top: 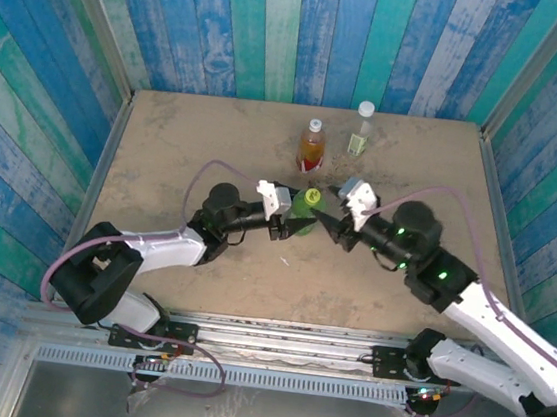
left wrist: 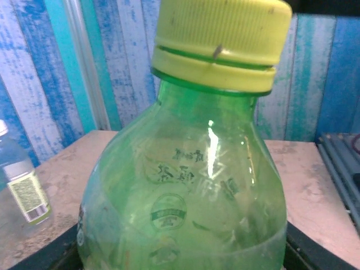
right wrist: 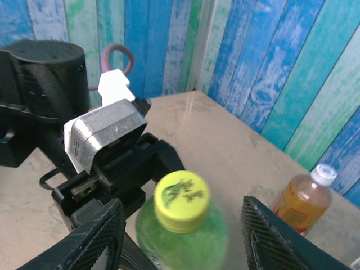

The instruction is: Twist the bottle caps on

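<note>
The green bottle [top: 306, 208] is held up above mid-table with a yellow-green cap [left wrist: 222, 45] on its neck. My left gripper [top: 291, 217] holds the bottle's body [left wrist: 185, 191], and its dark fingers show at the lower corners of the left wrist view. My right gripper [right wrist: 183, 216] is open. Its fingers [right wrist: 98, 236] stand on either side of the cap [right wrist: 181, 201], apart from it. The amber bottle [top: 311, 145] and the clear bottle [top: 360, 129] stand farther back, each with a white cap on top.
The left gripper's body [right wrist: 104, 140] sits just behind the green bottle in the right wrist view. Blue-green plank walls enclose the table. The amber bottle [right wrist: 304, 199] is close on the right gripper's far side, and the clear bottle [left wrist: 21, 183] stands just right of the amber one.
</note>
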You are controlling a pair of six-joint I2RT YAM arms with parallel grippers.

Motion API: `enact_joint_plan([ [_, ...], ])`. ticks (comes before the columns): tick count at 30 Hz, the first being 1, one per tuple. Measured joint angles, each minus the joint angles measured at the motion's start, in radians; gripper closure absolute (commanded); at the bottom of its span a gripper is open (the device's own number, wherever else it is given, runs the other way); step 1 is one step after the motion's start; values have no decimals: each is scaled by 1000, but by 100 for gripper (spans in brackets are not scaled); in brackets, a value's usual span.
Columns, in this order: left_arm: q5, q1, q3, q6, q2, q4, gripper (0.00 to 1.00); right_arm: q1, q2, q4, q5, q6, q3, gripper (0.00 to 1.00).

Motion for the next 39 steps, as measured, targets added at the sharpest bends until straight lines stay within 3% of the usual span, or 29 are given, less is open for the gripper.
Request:
enact_joint_plan([
  [3,105,19,65,29,0,-121,40,-98,3,-81,-188,-62,87,44],
  [7,227,21,166,100,0,-280,40,-122,48,-191,-358,-165,196,47],
  [10,298,21,224,157,0,-382,39,-126,95,-246,-418,-218,239,51],
  [17,380,21,238,229,-7,-491,39,-127,199,-327,-468,-280,274,58],
  [26,393,21,238,236,-8,-510,39,-127,207,-360,-508,-311,278,70],
  [39,393,21,237,220,-8,-506,39,-127,215,-362,-518,-321,282,65],
])
